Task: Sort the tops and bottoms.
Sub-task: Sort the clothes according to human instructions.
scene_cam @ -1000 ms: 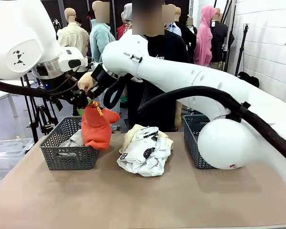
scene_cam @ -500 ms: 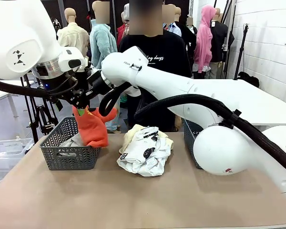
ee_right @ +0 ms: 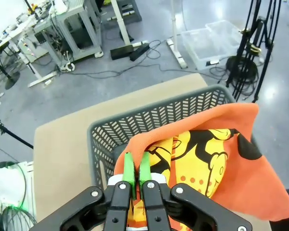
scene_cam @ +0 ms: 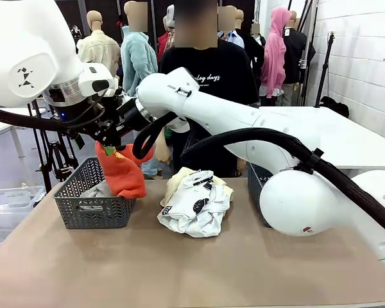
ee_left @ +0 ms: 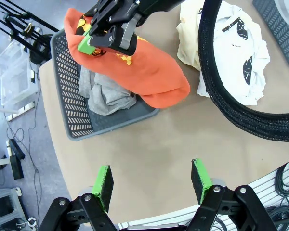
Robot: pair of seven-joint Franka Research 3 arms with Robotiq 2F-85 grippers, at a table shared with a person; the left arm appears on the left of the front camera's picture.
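The right gripper [ee_right: 136,166] is clamped shut on a fold of the orange-red garment [scene_cam: 122,173], its green pads pressed together on the cloth. The garment carries a yellow and black print and hangs from the grip above the right end of the left mesh basket [scene_cam: 90,215]. In the left wrist view its lower part drapes over the basket's rim and appears to rest on the grey garment [ee_left: 103,94], though contact cannot be confirmed. The grey garment lies inside this basket. The white garment with black print [scene_cam: 196,205] lies bunched at mid-table, on top of the pale yellow garment [scene_cam: 176,178]. A second mesh basket [scene_cam: 256,186] stands to the right, partly behind the right arm. The left gripper [ee_left: 151,180] hangs above the bare table [scene_cam: 179,269] with fingers spread, holding nothing. A person [scene_cam: 208,70] in a black T-shirt stands at the far side.
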